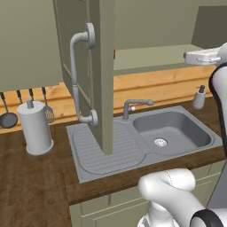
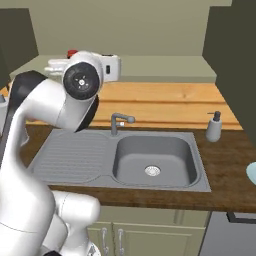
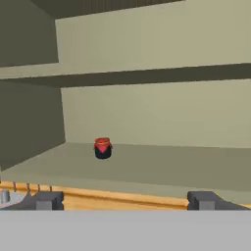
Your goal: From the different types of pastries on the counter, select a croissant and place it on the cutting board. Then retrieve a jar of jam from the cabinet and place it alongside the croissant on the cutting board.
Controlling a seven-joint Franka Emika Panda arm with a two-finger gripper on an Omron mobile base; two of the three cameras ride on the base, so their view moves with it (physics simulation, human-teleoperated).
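Hand view puts the gripper [image 3: 125, 200], fingers spread wide and empty, at the front of the open cabinet [image 3: 147, 166], with the jam jar [image 3: 102, 148] deeper in, left of centre, so a straight reach could knock it over.

Flat, even rendered light, soft dim shading inside the cabinet [image 3: 147, 117], no glare, slightly soft low-resolution edges throughout

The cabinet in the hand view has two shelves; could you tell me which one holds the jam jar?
The lower shelf: the small red jar of jam stands on it towards the left, while the upper shelf above shows nothing on it.
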